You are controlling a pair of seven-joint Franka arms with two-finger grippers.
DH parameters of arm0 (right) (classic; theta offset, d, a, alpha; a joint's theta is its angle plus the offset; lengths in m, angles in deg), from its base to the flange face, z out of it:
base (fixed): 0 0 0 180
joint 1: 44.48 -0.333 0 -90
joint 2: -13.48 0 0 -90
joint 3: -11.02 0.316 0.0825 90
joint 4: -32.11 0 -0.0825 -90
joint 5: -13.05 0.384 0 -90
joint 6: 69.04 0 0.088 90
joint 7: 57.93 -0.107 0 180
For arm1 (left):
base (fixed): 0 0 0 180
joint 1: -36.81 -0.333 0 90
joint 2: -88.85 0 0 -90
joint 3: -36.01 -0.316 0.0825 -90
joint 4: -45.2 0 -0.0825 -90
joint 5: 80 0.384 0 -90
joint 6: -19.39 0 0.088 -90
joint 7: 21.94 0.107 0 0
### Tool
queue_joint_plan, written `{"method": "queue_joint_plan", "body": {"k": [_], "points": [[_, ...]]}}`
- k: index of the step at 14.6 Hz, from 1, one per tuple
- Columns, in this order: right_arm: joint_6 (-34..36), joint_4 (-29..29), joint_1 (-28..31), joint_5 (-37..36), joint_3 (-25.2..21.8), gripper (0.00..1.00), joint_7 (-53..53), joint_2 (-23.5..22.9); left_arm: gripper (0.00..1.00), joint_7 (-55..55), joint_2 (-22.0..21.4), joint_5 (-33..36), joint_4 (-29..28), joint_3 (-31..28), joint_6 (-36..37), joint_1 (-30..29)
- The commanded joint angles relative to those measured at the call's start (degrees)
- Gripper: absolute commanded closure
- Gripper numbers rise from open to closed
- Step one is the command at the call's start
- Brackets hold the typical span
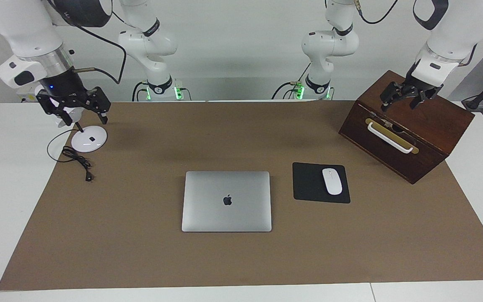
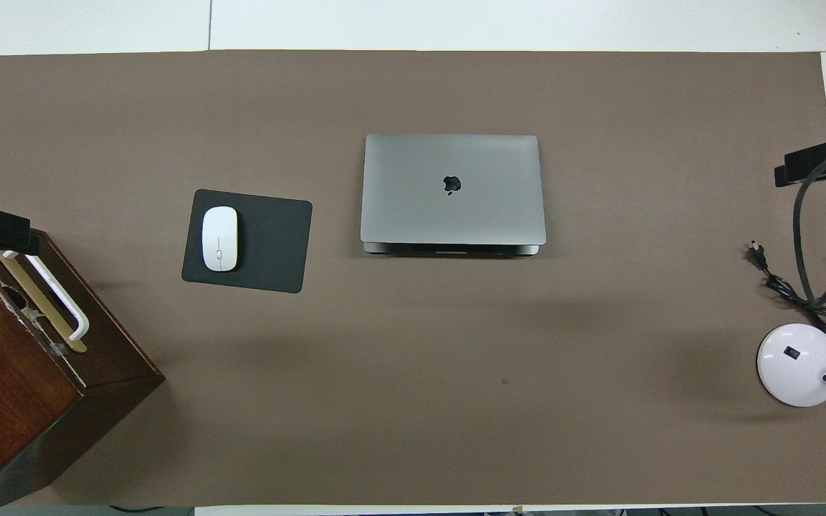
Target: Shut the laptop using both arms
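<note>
Hanging up in the air at the left arm's end of the table, the left gripper [image 1: 405, 97] is over the top of the dark wooden box [image 1: 426, 121], well apart from the laptop [image 1: 227, 201]; its black fingers point down and look spread, with nothing between them. Over at the right arm's end, the right gripper [image 1: 74, 107] is raised, farther from the robots than the white round lamp base [image 1: 89, 139], and its fingers are splayed wide too, holding nothing. Both arms are parked out at the ends, neither one touching the laptop.

And the laptop itself: it lies flat in the middle of the brown mat [image 1: 241, 260], lid down, dark apple logo facing up. In the overhead view the lid sits on the base with only a thin dark slit along the edge nearer to the robots, so it reads as closed or all but closed.

Just beside the laptop, toward the left arm's end, there's the black mouse pad [image 1: 308, 184], with the white mouse [image 1: 332, 181] resting on it. Farther out from the laptop that same way, and nearer to the robots, stands the wooden box, its white handle [image 1: 390, 138] on a brass plate. Toward the right arm's end, a black cable [image 1: 76, 159] runs from the lamp base and ends in a plug on the mat.
</note>
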Motion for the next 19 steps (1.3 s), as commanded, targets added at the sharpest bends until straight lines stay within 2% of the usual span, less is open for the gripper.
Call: {"method": "queue_joint_plan", "body": {"k": [1,4,7,11,19], "points": [[0.2,-1.3,-0.4,-0.4,-0.3,0.00,-1.0,1.1,0.00,0.9,-0.5,0.5,-0.9,0.5,-1.0,-0.5],[0.2,-1.6,-0.4,-0.4,-0.4,0.00,-0.9,1.3,0.00,0.9,-0.6,0.6,-0.9,0.6,-0.7,-1.2],[0.2,-1.5,-0.4,-0.4,-0.5,0.00,-0.8,1.3,0.00,2.9,-0.7,0.5,-0.9,5.2,-0.8,-5.5],[0.2,-1.6,-0.4,-0.4,-0.5,0.00,-0.9,1.4,0.00,2.9,-0.7,0.5,-1.0,2.9,-0.8,-3.0],[3.0,-3.5,-0.4,-1.1,-0.5,0.00,-0.4,2.7,0.00,3.1,-0.7,0.4,-1.1,3.0,-0.9,-3.3]]}}
